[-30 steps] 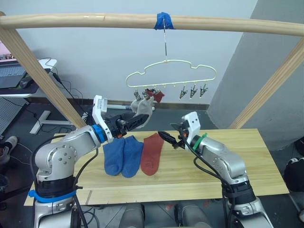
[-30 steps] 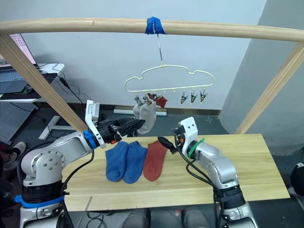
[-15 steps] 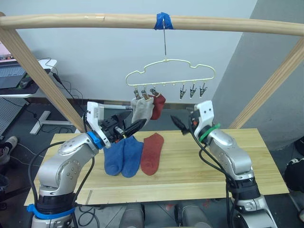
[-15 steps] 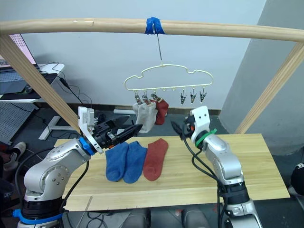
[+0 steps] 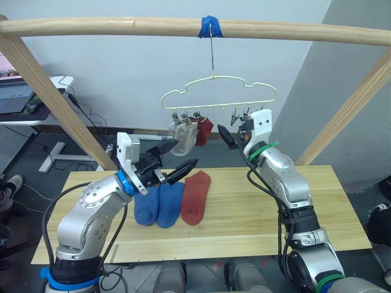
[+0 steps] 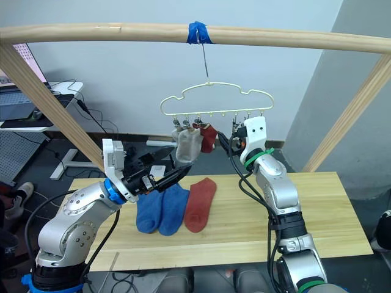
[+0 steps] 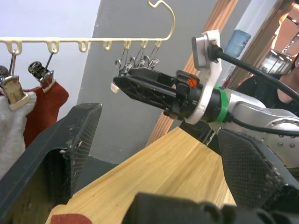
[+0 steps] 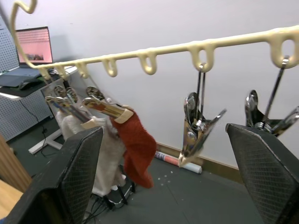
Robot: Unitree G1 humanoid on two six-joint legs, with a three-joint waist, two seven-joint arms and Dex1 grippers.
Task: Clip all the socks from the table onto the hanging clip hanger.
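Note:
The cream clip hanger [image 5: 214, 91] hangs from the rail with two grey socks [image 5: 182, 135] and a red sock [image 5: 204, 129] clipped at its left end. Two blue socks [image 5: 157, 202] and another red sock [image 5: 194, 196] lie on the table [image 5: 263, 213]. My left gripper [image 5: 182, 154] is open in the air, just below the hanging grey socks and above the blue ones, with nothing in it. My right gripper [image 5: 232, 133] is raised to the hanger's free clips [image 8: 196, 128]. It is open, with one clip hanging ahead between its fingers [image 8: 79, 172].
A thick wooden rail with blue tape [image 5: 211, 27] carries the hanger, held up by slanted wooden posts [image 5: 49, 97] on both sides. A desk with a laptop [image 5: 15, 94] stands behind on the left. Bare tabletop lies to the right of the red sock.
My right gripper has risen from above the table up to the hanger's free clips. My left gripper has come off the hanging grey sock and risen slightly, open.

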